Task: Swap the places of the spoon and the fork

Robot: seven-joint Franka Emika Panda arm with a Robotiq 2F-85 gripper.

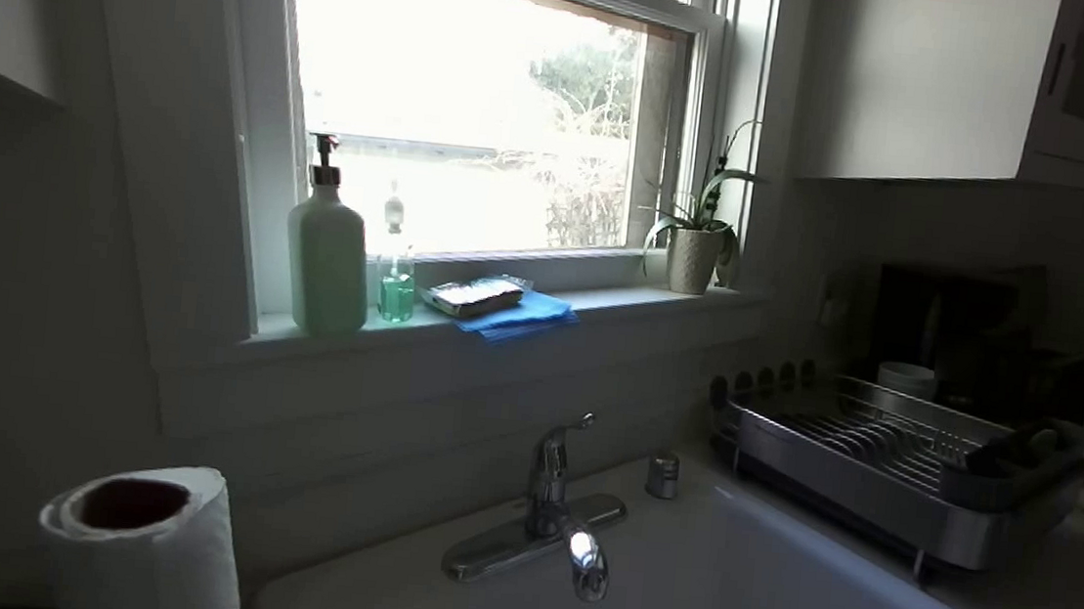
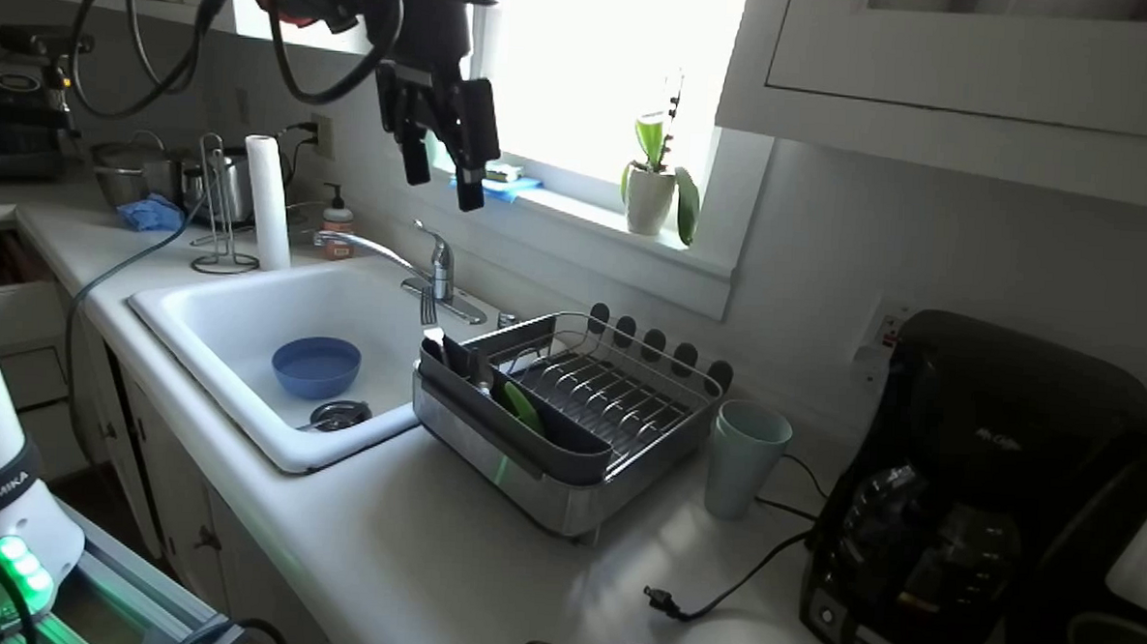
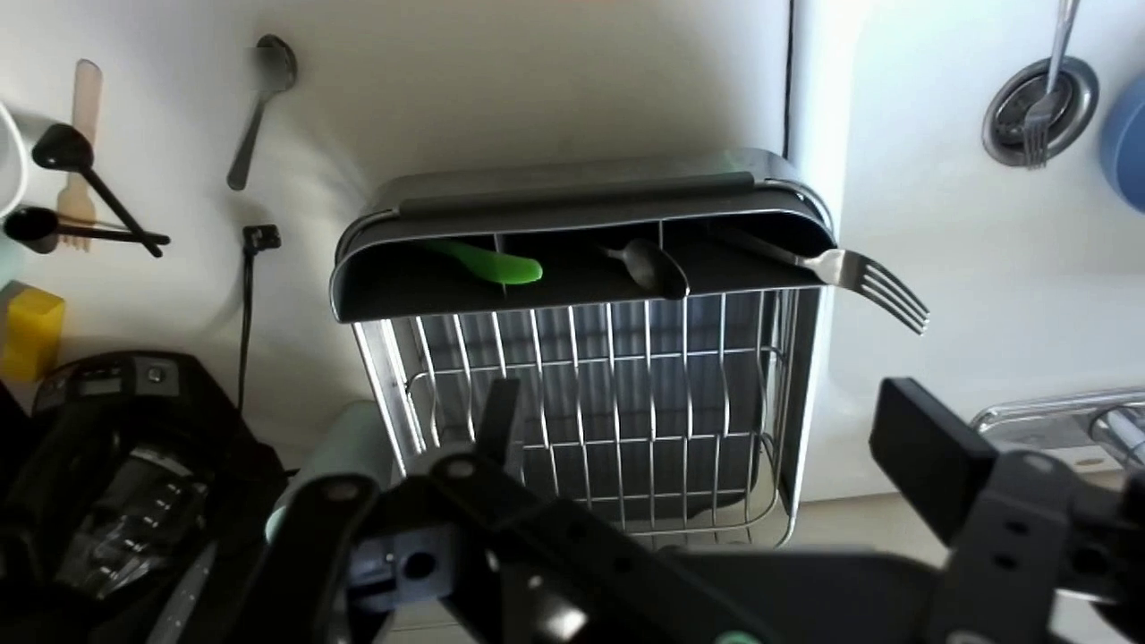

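A silver fork (image 3: pixel 841 266) leans in the right compartment of the dark utensil caddy (image 3: pixel 572 192) in the wrist view, tines sticking out past the rim. It also shows in an exterior view (image 2: pixel 429 314). A metal spoon (image 3: pixel 651 266) stands bowl up in the middle compartment. A green-handled utensil (image 3: pixel 501 265) leans across the left divider. A second spoon (image 3: pixel 259 112) lies on the counter, and a second fork (image 3: pixel 1042 121) lies over the sink drain. My gripper (image 3: pixel 702 411) is open and empty, high above the rack. It also shows in an exterior view (image 2: pixel 444 183).
The caddy hangs on a metal dish rack (image 2: pixel 499 466) beside the sink (image 2: pixel 231 394), which holds a blue bowl (image 2: pixel 315 369). The faucet (image 2: pixel 442 263) is behind. Stacked cups (image 2: pixel 747 455) and a coffee maker (image 2: pixel 1015 419) flank the rack. The window sill holds a plant (image 2: pixel 650 198).
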